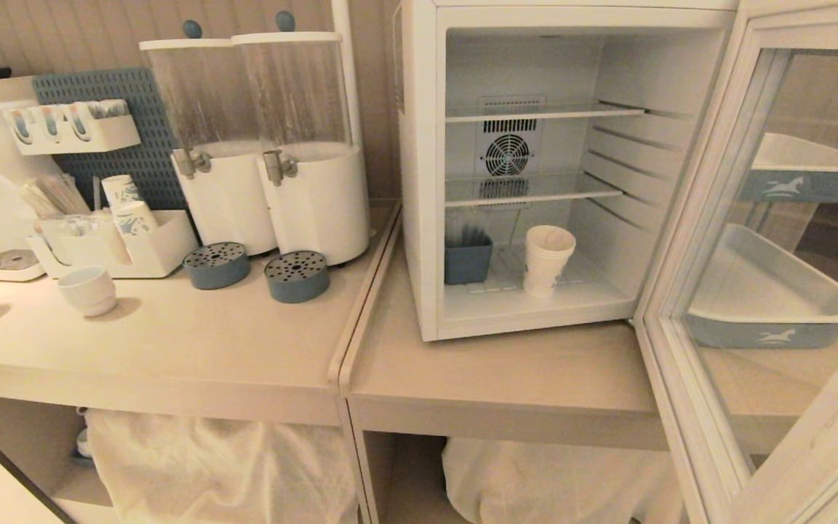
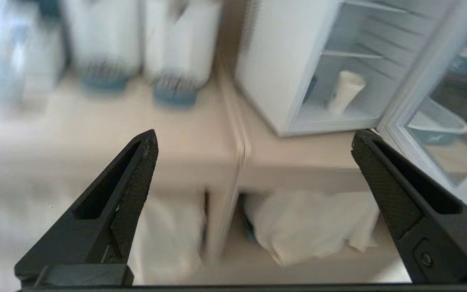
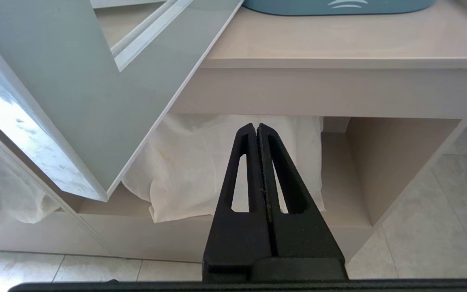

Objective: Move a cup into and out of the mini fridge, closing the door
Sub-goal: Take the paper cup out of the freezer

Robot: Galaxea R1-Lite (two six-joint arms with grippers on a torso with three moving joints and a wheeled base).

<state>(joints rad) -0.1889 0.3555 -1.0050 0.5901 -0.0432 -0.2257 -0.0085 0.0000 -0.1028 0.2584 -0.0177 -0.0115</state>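
Left gripper (image 2: 253,138): jaws spread wide, nothing held, out in front of the bench (image 1: 172,342). Mini fridge (image 1: 419,182) stands on the bench. The cup (image 1: 548,258) stands upright on the fridge floor, beside a small blue container (image 1: 468,262). Door (image 1: 710,240) swung open at right. Right gripper (image 3: 256,127): jaws pressed together, empty, low beneath the open door.

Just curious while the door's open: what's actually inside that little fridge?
On the mini fridge floor stand the cup and a small blue container. Two shelves above look bare, and a fan grille shows behind. The blue container's contents are too dim to identify.
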